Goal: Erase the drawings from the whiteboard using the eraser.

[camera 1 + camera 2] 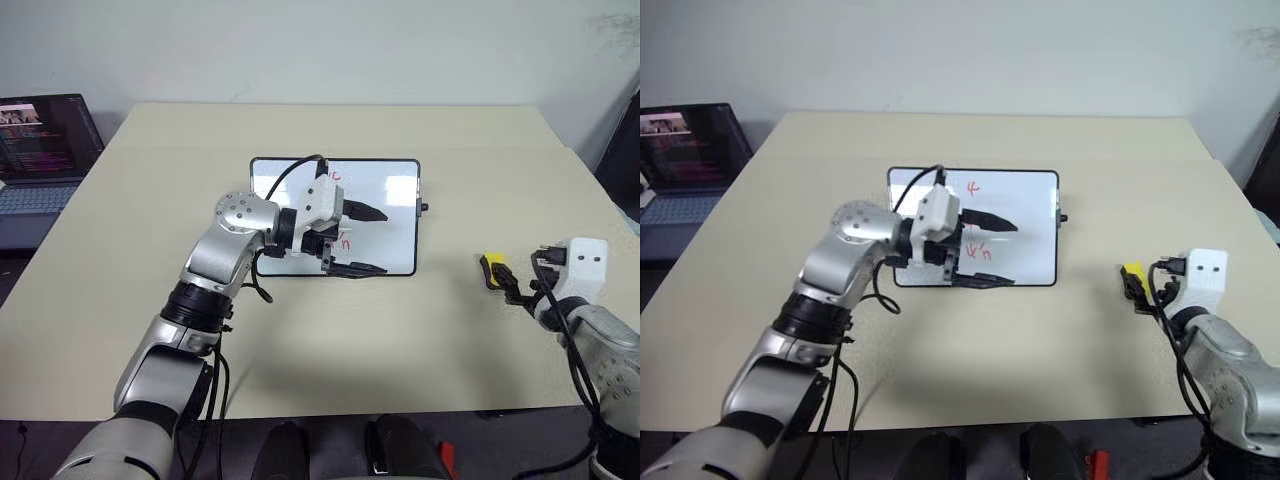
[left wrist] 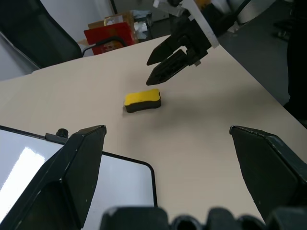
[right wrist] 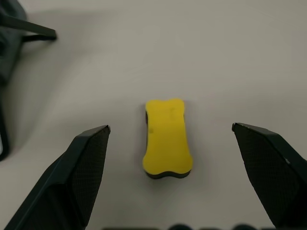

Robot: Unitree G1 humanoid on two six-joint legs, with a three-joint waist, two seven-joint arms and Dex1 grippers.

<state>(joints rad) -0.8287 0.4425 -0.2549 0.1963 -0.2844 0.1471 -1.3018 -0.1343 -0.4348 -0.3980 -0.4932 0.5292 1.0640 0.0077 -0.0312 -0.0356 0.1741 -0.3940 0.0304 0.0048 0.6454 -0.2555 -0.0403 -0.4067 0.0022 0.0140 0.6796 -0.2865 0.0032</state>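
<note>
1. Starting on the left: a laptop [image 1: 40, 150] sits at the far left edge of the table [image 1: 330, 350], apart from the work.
2. Next comes the left gripper [image 1: 362, 240], hanging over the whiteboard [image 1: 395, 215] with its two black fingers spread wide and nothing between them. It points across the board toward the right side.
3. Lying flat mid-table, the whiteboard carries red drawings [image 1: 973, 187], partly hidden by the left gripper. What shows is unwiped, so no erasing appears done.
4. Further right, the yellow eraser [image 3: 168, 139] lies on the bare table, well apart from the board's right edge. Nothing holds it.
5. On the right, the right gripper [image 2: 165, 60] hovers just to the right of the eraser, fingers spread wide, one to each side of it in the wrist view, not touching.
6. My reading: the task is at its very beginning. The pickup is lined up but not made; grasping, carrying to the board and wiping all remain.
</note>
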